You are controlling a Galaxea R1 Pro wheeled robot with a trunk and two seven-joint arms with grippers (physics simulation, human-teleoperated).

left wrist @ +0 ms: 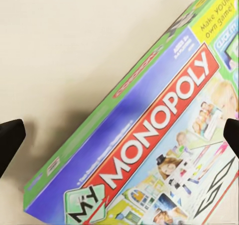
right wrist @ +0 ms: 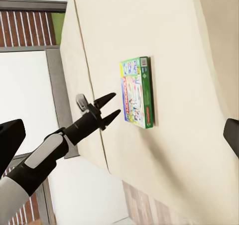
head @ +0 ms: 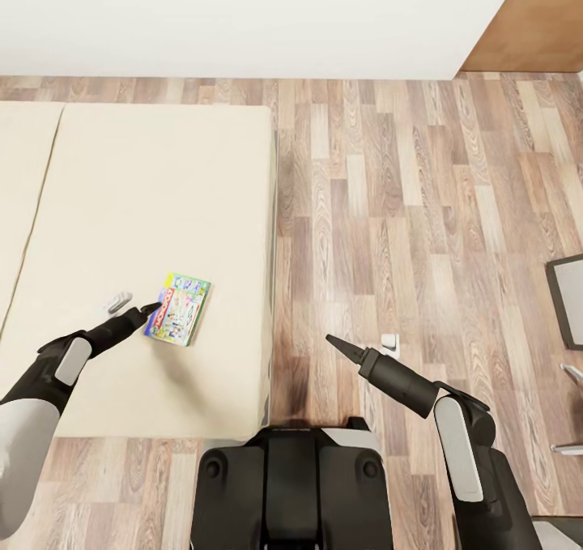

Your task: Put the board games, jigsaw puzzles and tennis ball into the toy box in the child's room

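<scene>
Board game (head: pixel 178 309) lying flat on the bed (head: pixel 146 210), near the bed's right-hand edge, with the left gripper (head: pixel 153 308) at its near-left edge.

The box has a green rim and a red banner reading MONOPOLY, seen close up in the left wrist view (left wrist: pixel 149 140) and as a small rectangle on the cream cover in the right wrist view (right wrist: pixel 137 91). The left gripper's two dark fingers are spread apart in that view (right wrist: pixel 108 107), pointing at the box's edge and holding nothing. The right gripper (head: pixel 336 343) hangs over the wood-plank floor (head: pixel 421 193), beside the bed; its fingers are parted. The robot's dark base (head: pixel 291 485) stands at the foot of the bed.
</scene>
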